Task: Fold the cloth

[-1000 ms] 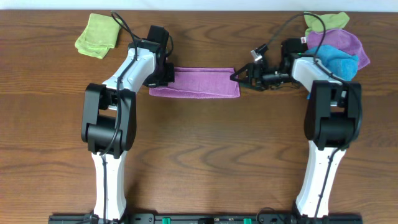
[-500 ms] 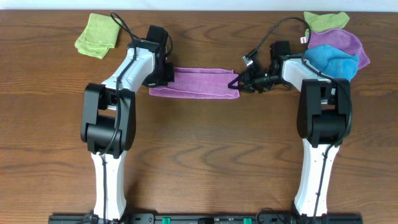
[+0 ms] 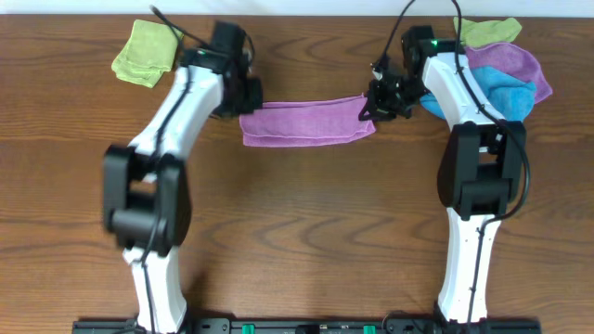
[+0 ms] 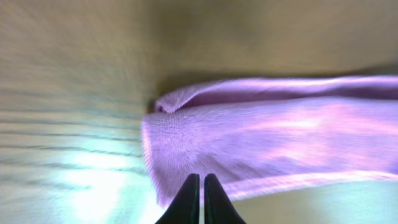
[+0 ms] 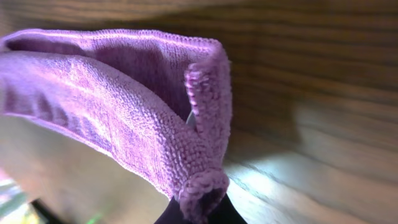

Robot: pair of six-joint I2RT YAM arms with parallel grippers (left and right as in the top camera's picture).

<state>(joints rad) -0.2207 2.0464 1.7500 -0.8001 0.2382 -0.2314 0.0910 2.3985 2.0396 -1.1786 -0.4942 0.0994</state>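
The wooden table (image 3: 306, 232) carried both arms. The left arm (image 3: 176, 102) and the right arm (image 3: 464, 93) both reached toward the far edge. The cloth (image 3: 306, 123) stretched between them as a long, doubled strip, parallel to the far edge and in the far half of the table. Its right end was slightly higher in the overhead view than its left end. Whether its middle touched the table could not be determined. Behind the right arm lay a pile made up of a rounded purple cloth (image 3: 510, 63), a blue cloth (image 3: 501, 93) and a green cloth (image 3: 487, 31). A folded green cloth (image 3: 144, 54) lay at the far left corner. The left gripper (image 3: 249, 97) was closed above the strip's left end. In the left wrist view its fingers (image 4: 191, 200) stood almost together, with the cloth (image 4: 280, 137) lying beyond their tips. The right gripper (image 3: 371, 107) was closed on the right end. In the right wrist view the cloth (image 5: 112, 118) bunched over the fingertips and hid most of them.
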